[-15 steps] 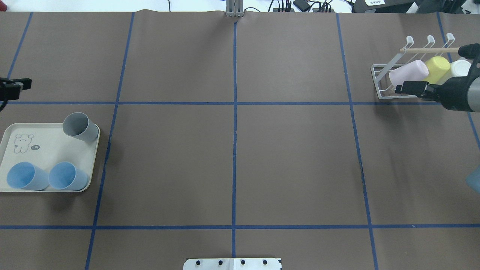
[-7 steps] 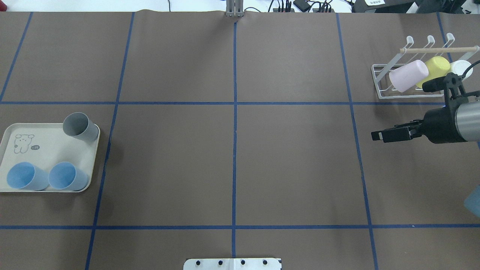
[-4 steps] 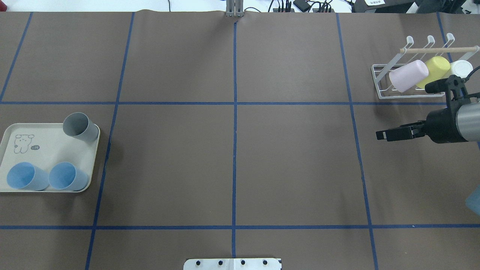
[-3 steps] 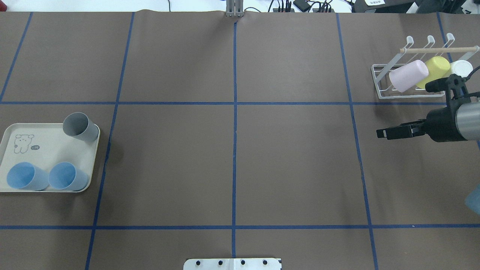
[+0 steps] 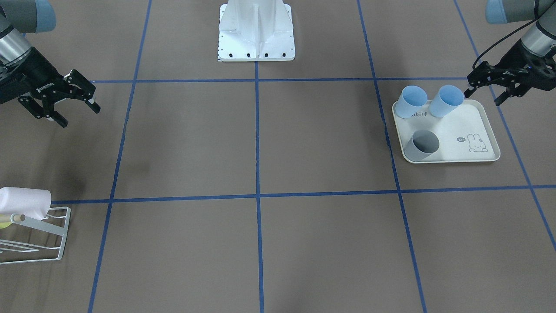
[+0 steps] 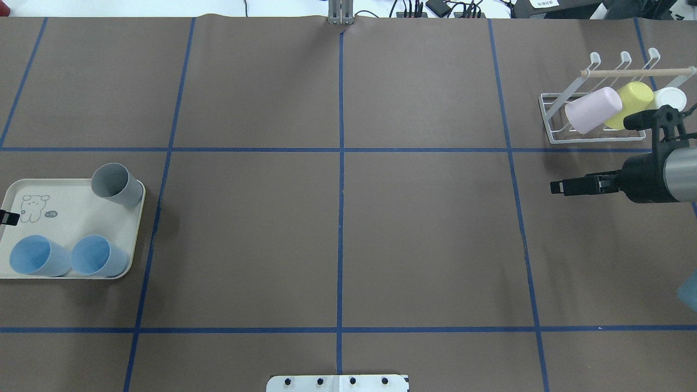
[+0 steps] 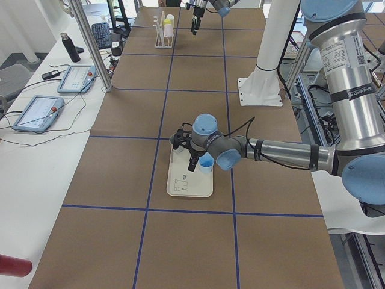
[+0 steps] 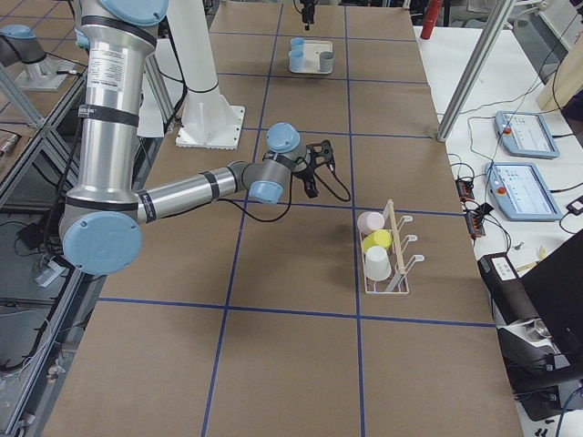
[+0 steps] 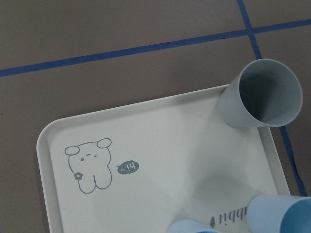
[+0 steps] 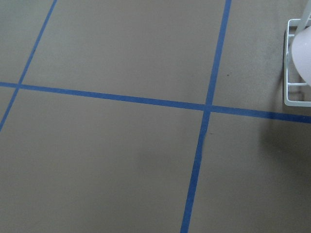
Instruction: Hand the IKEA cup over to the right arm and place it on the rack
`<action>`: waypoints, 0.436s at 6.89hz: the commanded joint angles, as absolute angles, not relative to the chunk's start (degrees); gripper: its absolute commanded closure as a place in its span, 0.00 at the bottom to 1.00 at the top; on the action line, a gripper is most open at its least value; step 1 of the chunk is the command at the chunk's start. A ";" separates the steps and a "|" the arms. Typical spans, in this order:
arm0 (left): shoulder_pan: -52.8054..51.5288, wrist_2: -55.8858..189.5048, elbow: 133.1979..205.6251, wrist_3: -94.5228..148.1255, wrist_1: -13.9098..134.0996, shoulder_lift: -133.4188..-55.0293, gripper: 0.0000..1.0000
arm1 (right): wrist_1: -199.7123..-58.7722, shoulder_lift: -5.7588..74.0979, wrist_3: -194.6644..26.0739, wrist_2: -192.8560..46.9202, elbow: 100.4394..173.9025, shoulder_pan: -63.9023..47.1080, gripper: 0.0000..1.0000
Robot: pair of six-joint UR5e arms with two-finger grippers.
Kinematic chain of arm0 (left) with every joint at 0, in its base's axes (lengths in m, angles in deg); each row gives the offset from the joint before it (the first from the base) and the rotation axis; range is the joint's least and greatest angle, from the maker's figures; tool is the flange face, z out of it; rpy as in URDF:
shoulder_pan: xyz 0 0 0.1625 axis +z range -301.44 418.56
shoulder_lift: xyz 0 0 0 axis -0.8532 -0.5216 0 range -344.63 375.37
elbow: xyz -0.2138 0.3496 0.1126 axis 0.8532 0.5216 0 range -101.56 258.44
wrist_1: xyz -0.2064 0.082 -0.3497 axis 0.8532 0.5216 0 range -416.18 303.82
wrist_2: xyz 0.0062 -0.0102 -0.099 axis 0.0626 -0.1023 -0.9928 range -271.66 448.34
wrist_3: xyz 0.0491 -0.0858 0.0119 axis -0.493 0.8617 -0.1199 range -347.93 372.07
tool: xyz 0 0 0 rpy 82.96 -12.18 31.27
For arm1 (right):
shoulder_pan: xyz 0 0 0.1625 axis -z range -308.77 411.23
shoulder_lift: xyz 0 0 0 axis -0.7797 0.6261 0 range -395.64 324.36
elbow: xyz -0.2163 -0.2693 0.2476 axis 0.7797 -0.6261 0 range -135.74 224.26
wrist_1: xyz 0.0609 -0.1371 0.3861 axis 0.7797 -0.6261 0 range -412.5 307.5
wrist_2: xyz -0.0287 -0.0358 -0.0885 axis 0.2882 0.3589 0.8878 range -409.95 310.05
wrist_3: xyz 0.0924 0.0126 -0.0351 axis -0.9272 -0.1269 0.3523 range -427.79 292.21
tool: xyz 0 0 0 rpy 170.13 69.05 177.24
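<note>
**Tight tray, crowded rack**

Nearest us, two blue cups (image 5: pixel 412 102) sat side by side on the tray (image 5: pixel 460 126), the grey cup (image 5: pixel 421 145) beyond. Our left tool (image 5: pixel 481 99), spread above, could clip a neighbour. The right tool (image 5: pixel 81 117) hung spread, empty; farthest, the rack (image 6: pixel 546 117) looked crowded

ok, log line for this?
left gripper open by tray | right gripper open | rack: pink cup, yellow cup, white cup | tray: grey cup, blue cups
</note>
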State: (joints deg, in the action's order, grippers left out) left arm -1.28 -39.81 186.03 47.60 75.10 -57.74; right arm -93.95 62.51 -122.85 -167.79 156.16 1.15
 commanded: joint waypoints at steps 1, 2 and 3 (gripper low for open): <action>1.86 -39.36 183.31 47.67 75.30 -58.19 0.01 | -93.89 62.54 -123.17 -167.63 156.06 1.14 0.00; 2.04 -39.36 183.03 47.58 75.21 -58.19 0.01 | -93.89 62.36 -123.17 -167.63 155.80 1.22 0.00; 2.65 -39.36 182.68 47.58 75.21 -57.85 0.01 | -93.89 62.53 -123.17 -167.63 155.80 1.14 0.00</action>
State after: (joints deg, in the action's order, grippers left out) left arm 1.97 -39.38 183.25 47.62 75.23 -58.06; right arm -93.89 62.47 -123.15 -167.64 155.88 1.17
